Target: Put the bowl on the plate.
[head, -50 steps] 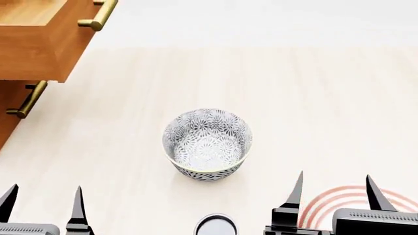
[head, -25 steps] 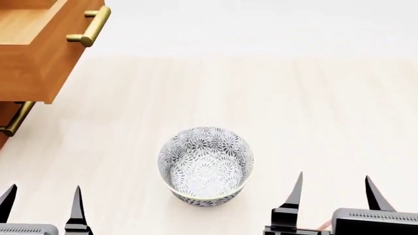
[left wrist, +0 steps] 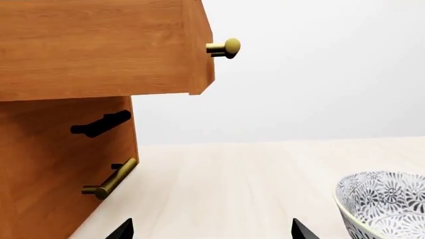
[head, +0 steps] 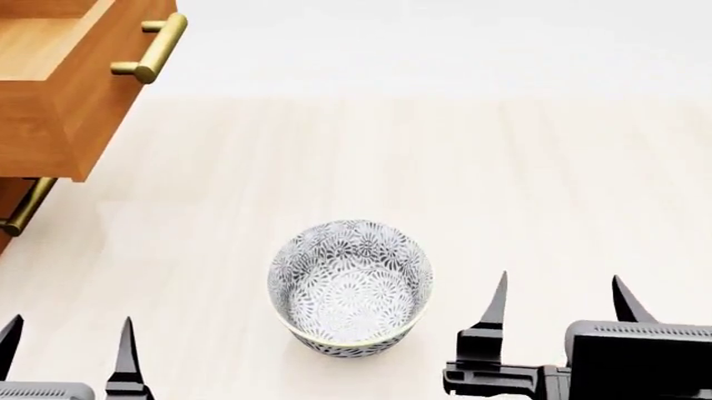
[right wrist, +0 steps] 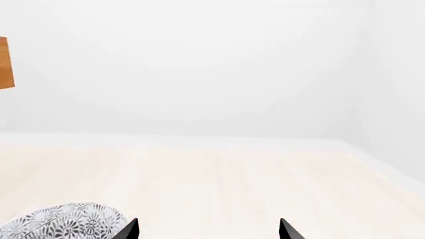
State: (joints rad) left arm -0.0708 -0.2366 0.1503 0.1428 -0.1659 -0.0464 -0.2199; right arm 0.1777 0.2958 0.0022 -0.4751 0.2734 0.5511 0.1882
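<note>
The bowl (head: 349, 287), white with a dense grey-blue floral pattern and a thin yellowish rim, stands upright on the pale wooden surface, low in the middle of the head view. Part of it also shows in the left wrist view as the bowl (left wrist: 385, 204) and in the right wrist view as the bowl (right wrist: 63, 221). My left gripper (head: 67, 350) is open near the bottom left, apart from the bowl. My right gripper (head: 559, 304) is open just right of the bowl, nothing between its fingers. The plate is out of view.
A wooden cabinet (head: 56, 92) with an open drawer and brass handles (head: 150, 50) stands at the left. In the left wrist view the cabinet (left wrist: 66, 149) rises close by, with a lower brass handle (left wrist: 109, 179). A white wall closes the far side.
The head view has shifted, so the bowl now sits lower in the picture and the red-ringed plate and a dark round object have dropped out of view. The right gripper has risen slightly.
</note>
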